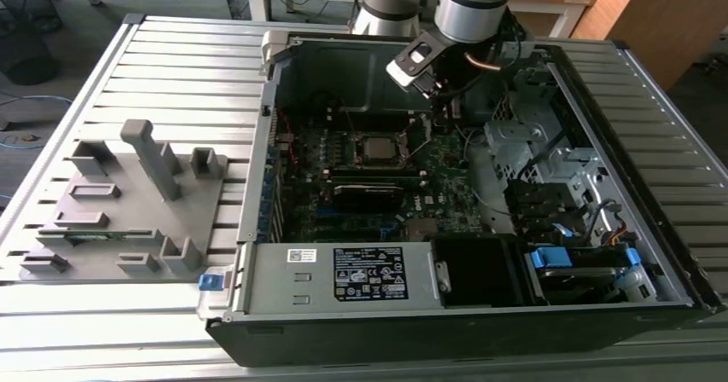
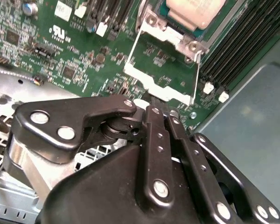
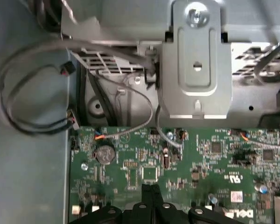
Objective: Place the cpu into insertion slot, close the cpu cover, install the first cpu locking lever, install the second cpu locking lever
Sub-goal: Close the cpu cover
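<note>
The cpu [image 2: 196,10], with a pale dull top, sits in the insertion slot [image 2: 154,21] on the green motherboard. The cpu cover [image 2: 164,88], a silvery frame with a square window, is swung open and lies away from the socket, with green board showing through its window. My gripper [image 2: 159,112] is shut with nothing between its black fingers [image 3: 151,196], its tips just short of the cover's free edge. In the exterior view the gripper [image 1: 444,113] hangs inside the case, up and toward that view's right of the cpu [image 1: 379,149].
The open computer case [image 1: 262,228] lies on a slatted metal table. Black memory slots [image 2: 242,42] run beside the socket. A grey metal bracket [image 3: 196,70] and loose cables [image 3: 32,93] lie beyond the board's edge. A grey fixture plate [image 1: 125,203] stands at the exterior view's left.
</note>
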Robot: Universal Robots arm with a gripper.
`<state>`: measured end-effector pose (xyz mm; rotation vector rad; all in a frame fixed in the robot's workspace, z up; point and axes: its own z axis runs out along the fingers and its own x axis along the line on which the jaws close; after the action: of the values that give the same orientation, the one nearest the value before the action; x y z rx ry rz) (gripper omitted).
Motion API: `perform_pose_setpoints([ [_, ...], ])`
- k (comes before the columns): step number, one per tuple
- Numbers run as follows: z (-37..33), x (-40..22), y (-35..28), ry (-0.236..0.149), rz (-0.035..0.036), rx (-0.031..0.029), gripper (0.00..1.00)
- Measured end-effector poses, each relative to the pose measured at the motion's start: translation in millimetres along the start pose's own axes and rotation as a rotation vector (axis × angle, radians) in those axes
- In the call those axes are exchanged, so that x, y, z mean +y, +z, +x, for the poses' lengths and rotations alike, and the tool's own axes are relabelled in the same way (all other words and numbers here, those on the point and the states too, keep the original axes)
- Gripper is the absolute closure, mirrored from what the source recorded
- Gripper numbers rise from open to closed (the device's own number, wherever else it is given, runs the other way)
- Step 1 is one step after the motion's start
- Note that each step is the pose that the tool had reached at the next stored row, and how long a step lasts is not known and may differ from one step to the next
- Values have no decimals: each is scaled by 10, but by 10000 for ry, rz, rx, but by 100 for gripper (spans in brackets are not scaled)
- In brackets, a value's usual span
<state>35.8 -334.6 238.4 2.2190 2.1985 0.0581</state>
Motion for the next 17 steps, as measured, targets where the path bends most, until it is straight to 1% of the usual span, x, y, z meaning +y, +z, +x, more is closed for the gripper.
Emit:
perform_pose_setpoints([
  [17, -3, -391, -6, 1, -12, 0, 89],
])
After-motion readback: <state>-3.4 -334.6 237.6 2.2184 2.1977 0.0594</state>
